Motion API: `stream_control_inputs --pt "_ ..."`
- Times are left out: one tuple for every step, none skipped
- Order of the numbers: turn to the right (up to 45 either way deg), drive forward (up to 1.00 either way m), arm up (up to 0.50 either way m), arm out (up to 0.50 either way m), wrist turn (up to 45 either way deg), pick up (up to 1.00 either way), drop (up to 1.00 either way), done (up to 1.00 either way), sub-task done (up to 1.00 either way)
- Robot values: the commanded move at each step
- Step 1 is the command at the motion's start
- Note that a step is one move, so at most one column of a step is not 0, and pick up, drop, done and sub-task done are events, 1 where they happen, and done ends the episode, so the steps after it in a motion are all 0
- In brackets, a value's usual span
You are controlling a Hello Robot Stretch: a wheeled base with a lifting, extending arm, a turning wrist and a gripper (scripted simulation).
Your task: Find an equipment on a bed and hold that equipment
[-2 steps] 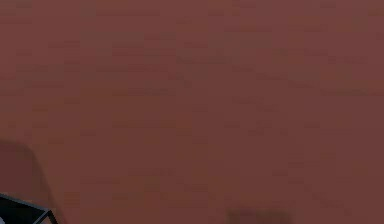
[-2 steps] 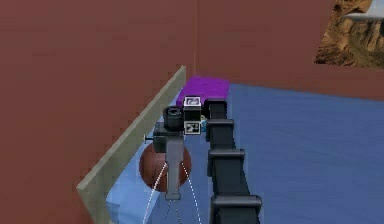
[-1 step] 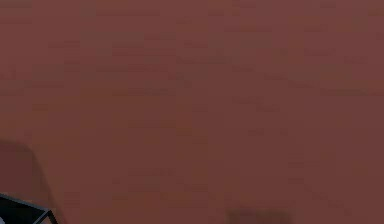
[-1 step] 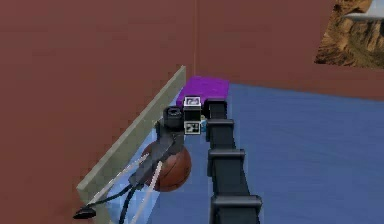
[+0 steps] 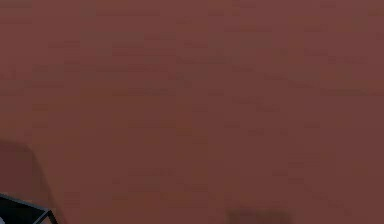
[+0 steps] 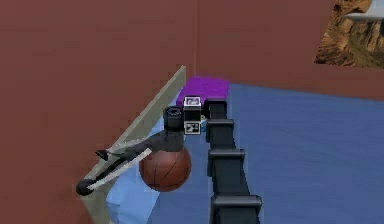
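An orange-brown ball (image 6: 165,169), like a basketball, lies toward the left side of a bed with a blue cover (image 6: 300,150), in the arm side view. The dark arm (image 6: 225,165) runs up over the bed to two white marked squares. Left of them, the gripper (image 6: 89,170) stretches its thin fingers down-left past the ball and across the bed's edge. I cannot tell whether it holds anything, since the ball sits right at it on or against the bed.
A purple pillow (image 6: 210,86) lies at the bed's far end against a red-brown wall (image 6: 90,60). A grey board (image 6: 150,110) lines the bed's left side. A picture (image 6: 352,32) hangs top right. The forward view faces a red-brown wall (image 5: 200,100) close up.
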Motion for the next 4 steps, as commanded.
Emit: stream_control_inputs --pt "0.0 0.0 0.0 0.0 45.0 0.0 0.0 0.0 0.0" --pt "0.0 0.0 0.0 0.0 21.0 0.0 0.0 0.0 0.0" --pt "0.0 0.0 -0.3 0.0 0.0 0.0 0.0 0.0 0.0" --pt "0.0 0.0 0.0 0.0 0.0 1.0 0.0 0.0 0.0"
